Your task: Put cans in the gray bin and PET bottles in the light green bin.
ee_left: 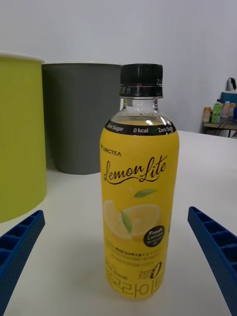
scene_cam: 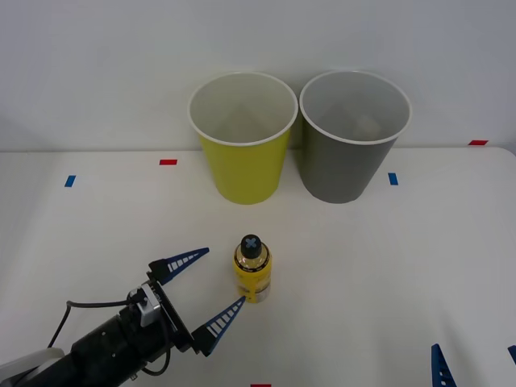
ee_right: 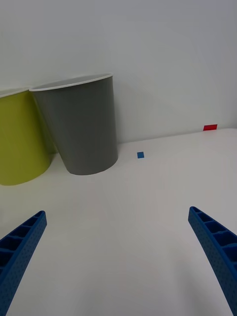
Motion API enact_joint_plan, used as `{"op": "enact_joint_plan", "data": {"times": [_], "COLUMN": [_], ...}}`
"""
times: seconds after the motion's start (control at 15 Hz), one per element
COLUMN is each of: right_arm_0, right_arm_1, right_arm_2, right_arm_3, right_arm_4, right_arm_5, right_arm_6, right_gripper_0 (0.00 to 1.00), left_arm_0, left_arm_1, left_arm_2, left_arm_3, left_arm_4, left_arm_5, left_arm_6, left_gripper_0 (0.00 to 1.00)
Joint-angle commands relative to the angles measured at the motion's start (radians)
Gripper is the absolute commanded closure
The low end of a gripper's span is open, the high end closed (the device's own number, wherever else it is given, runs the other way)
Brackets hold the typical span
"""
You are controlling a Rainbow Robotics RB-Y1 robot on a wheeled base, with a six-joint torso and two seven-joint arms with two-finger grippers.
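the pet bottle [scene_cam: 252, 268] stands upright on the table [scene_cam: 387, 266], in front of the light green bin [scene_cam: 243, 137]. the left gripper [scene_cam: 201, 292] approaches with jaws spread wide, apparently not yet around the body. centre the label between the fingers, then close squarely to avoid tipping. the right gripper [ee_right: 118, 256] waits with jaws spread, well away from the gray bin [scene_cam: 353, 135].

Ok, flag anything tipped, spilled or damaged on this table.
Nothing stands out. The Lemon Lite bottle stands upright and capped, no liquid around it. The light green bin and gray bin stand upright side by side. The left gripper, jaws open, sits beside the bottle.
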Motion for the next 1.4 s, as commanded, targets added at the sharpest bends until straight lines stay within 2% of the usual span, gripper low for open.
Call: {"op": "enact_joint_plan", "data": {"times": [0.07, 0.53, 0.8, 1.07, 1.13, 1.2, 1.27, 1.4], "right_arm_0": [0.000, 0.000, 0.000, 0.000, 0.000, 0.000, 0.000, 0.000], "right_arm_1": [0.000, 0.000, 0.000, 0.000, 0.000, 0.000, 0.000, 0.000], "right_arm_2": [0.000, 0.000, 0.000, 0.000, 0.000, 0.000, 0.000, 0.000], "right_arm_3": [0.000, 0.000, 0.000, 0.000, 0.000, 0.000, 0.000, 0.000], "right_arm_4": [0.000, 0.000, 0.000, 0.000, 0.000, 0.000, 0.000, 0.000], "right_arm_5": [0.000, 0.000, 0.000, 0.000, 0.000, 0.000, 0.000, 0.000], "right_arm_6": [0.000, 0.000, 0.000, 0.000, 0.000, 0.000, 0.000, 0.000], "right_gripper_0": [0.00, 0.00, 0.00, 0.00, 0.00, 0.00, 0.00, 0.00], "left_arm_0": [-0.063, -0.137, -0.157, -0.171, -0.172, -0.172, -0.172, -0.172], "left_arm_1": [-0.010, -0.075, -0.095, -0.104, -0.106, -0.106, -0.106, -0.106], "left_arm_2": [-0.057, -0.059, -0.059, -0.059, -0.059, -0.059, -0.059, -0.059], "left_arm_3": [0.000, 0.000, 0.000, 0.000, 0.000, 0.000, 0.000, 0.000], "left_arm_4": [0.049, 0.049, 0.051, 0.057, 0.057, 0.056, 0.054, 0.048], "left_arm_5": [0.008, 0.076, 0.109, 0.146, 0.145, 0.146, 0.146, 0.146], "left_arm_6": [-0.007, -0.027, -0.030, -0.031, -0.031, -0.033, -0.033, -0.036], "left_gripper_0": [0.00, 0.03, 0.09, 0.10, 0.33, 0.94, 1.00, 1.00]}}
